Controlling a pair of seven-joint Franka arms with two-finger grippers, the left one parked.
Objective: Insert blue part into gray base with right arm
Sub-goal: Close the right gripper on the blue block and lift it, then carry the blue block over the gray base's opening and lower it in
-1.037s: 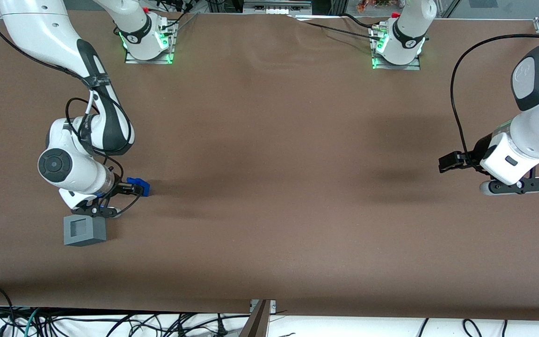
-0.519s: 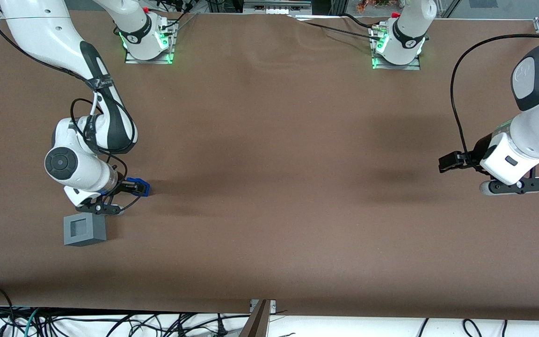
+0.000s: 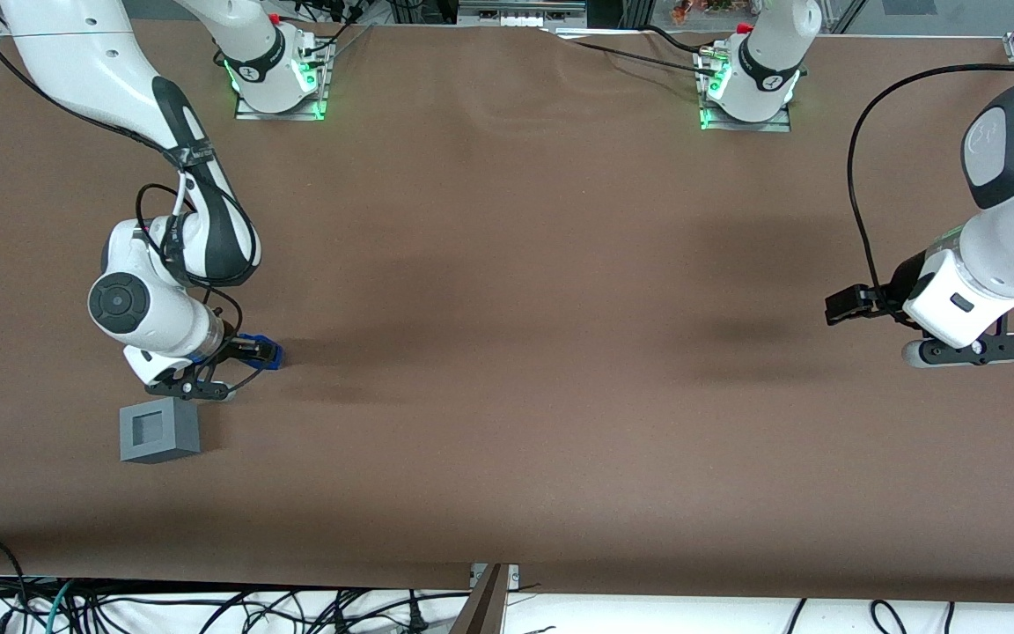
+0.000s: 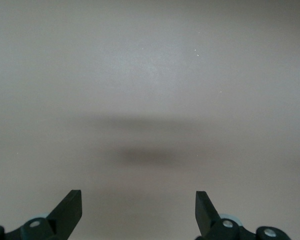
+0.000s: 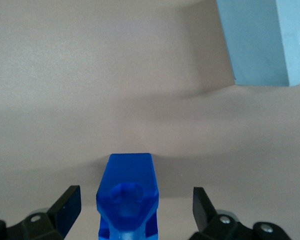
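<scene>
The blue part lies on the brown table between the two fingers of my right gripper, with a clear gap to each finger. The gripper is open around it and does not touch it. In the front view the gripper sits low over the blue part, which shows only partly past the black fingers. The gray base stands on the table nearer the front camera than the gripper, its square recess facing up. One corner of the gray base shows in the right wrist view.
The brown table stretches toward the parked arm's end. The working arm's wrist and its black cable loop hang well up and back from the gray base. Two arm mounts with green lights stand at the table's back edge.
The right wrist has shifted slightly toward the blue part and away from the gray base. The fingers now cover more of the blue part. The part and the base have not moved.
</scene>
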